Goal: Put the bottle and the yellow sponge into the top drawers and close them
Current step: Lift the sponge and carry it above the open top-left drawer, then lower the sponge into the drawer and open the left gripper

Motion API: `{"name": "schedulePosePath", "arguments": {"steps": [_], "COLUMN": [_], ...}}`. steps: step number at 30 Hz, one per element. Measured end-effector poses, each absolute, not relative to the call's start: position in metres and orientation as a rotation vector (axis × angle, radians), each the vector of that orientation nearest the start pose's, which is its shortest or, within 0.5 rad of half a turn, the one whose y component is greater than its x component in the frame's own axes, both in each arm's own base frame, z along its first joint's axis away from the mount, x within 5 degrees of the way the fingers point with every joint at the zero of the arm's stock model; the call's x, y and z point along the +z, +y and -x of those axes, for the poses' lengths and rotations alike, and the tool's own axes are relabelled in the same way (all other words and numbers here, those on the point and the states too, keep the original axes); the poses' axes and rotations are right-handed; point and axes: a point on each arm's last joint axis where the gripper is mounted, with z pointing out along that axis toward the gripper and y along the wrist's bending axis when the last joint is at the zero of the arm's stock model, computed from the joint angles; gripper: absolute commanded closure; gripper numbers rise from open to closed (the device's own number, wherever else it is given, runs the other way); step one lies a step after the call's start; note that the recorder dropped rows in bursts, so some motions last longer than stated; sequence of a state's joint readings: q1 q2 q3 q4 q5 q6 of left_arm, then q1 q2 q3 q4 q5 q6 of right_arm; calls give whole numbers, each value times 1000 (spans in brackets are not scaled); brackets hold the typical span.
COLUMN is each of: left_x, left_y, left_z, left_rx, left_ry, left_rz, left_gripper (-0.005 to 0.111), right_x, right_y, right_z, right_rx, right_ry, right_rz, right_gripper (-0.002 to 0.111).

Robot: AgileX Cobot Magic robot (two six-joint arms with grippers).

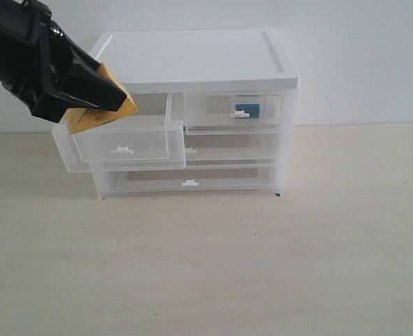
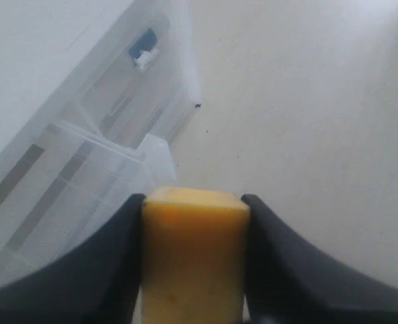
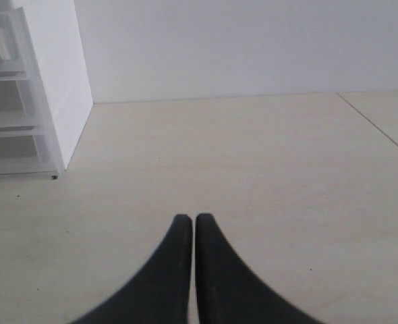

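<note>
My left gripper [image 1: 117, 102] is clamped on the sponge [image 1: 87, 119], its two black fingers pressing the yellow block's flat sides; in the left wrist view the sponge [image 2: 193, 256] fills the gap between the fingers and its end pokes out just past their tips. I hold it in the air, tilted, just above the top left drawer [image 1: 126, 140], which is pulled out from the cabinet [image 1: 192, 52] and sits right below my fingertips. I can't tell whether the sponge touches the drawer's rim. The bottle [image 1: 245, 110] lies off to the right of this gripper, inside the top right drawer [image 1: 262, 106], which is pushed in; through the clear front I see only a patch of its teal body behind the small white handle [image 1: 241, 115]. My right gripper [image 3: 187, 219] has its fingers pressed together with nothing between them, hovering well above the bare table [image 3: 253, 155]. The cabinet stands well apart from it, ahead and off to one side, showing its white side wall.
</note>
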State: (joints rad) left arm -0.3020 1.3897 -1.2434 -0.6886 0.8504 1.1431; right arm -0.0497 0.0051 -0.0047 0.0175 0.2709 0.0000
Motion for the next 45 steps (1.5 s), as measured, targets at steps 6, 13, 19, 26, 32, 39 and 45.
{"name": "schedulePosePath", "arguments": {"steps": [6,13,19,26,32,39,45], "left_x": [345,325,308,301,295,286,287], "left_y": [-128,-134,-132,-132,-133,-133,-134], "left_z": [-307,-341,-358,-371,-377,-386,-387], "left_rx": [-332,-316,-272,-228,-212,-183,-210], "left_ry": [1876,1887,1885,1872,1868,1879,1880], "left_rz": [-1339,-1394,-1408,-1334,-1334,-1287,-1251], "left_gripper": [102,102,102,102,102,95,59], "right_x": [190,190,190,190,190,190,190], "right_y": [-2,-2,-2,-2,-2,-2,-2], "right_z": [-55,-55,-55,-55,-55,-55,-55], "right_rx": [-20,-20,-20,-20,-20,-20,-20], "right_ry": [1754,1754,1754,1754,1754,1754,1754], "right_rz": [-55,-55,-55,-55,-55,-55,-55], "right_gripper": [108,108,108,108,108,108,108]}}
